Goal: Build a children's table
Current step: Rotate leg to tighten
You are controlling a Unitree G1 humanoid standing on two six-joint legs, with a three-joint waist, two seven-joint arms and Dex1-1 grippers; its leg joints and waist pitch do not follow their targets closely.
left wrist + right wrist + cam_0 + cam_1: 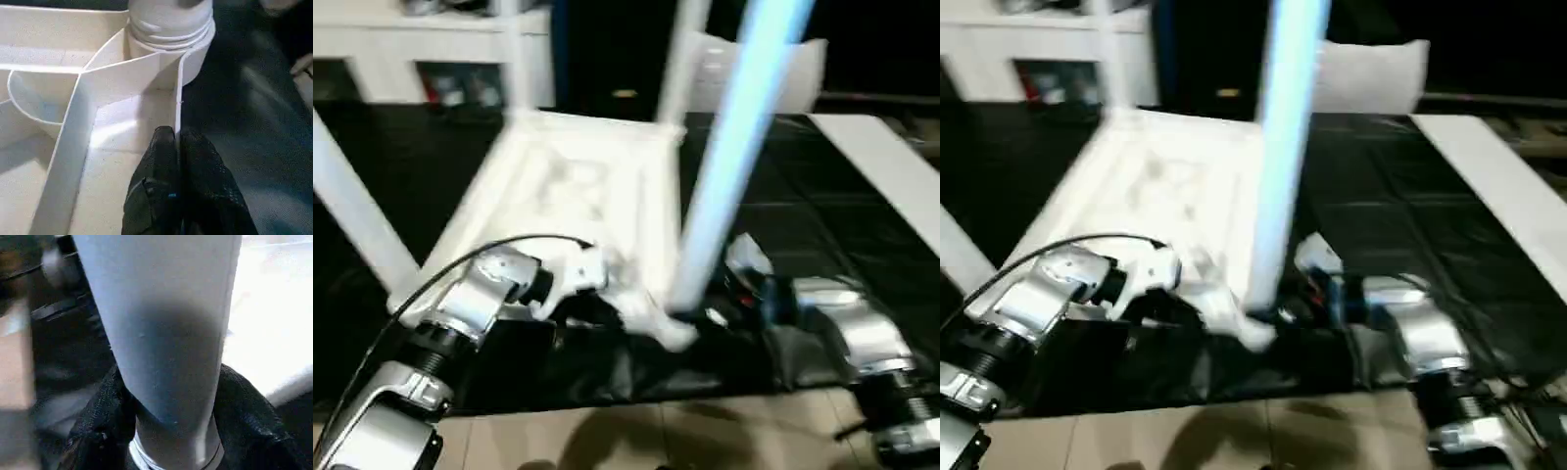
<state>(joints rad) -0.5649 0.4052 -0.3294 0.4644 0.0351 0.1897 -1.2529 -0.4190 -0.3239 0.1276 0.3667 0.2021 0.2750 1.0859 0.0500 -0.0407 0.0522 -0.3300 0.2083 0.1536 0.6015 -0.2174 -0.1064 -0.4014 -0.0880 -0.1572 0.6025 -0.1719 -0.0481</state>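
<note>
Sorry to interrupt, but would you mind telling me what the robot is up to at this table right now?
It is assembling a white children's table, whose top lies underside up on a black-covered surface. The left gripper is shut on a thin rim wall of the top, beside the near corner socket. The right gripper has its fingers on either side of a leg standing in that socket. Other legs already stand up from the other corners.

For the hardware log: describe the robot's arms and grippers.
Both forearms are silver metal with ribbed joints; the left forearm has a black cable arching over it, the right forearm ends in a black wrist. The left fingers and right fingers are black.
</note>
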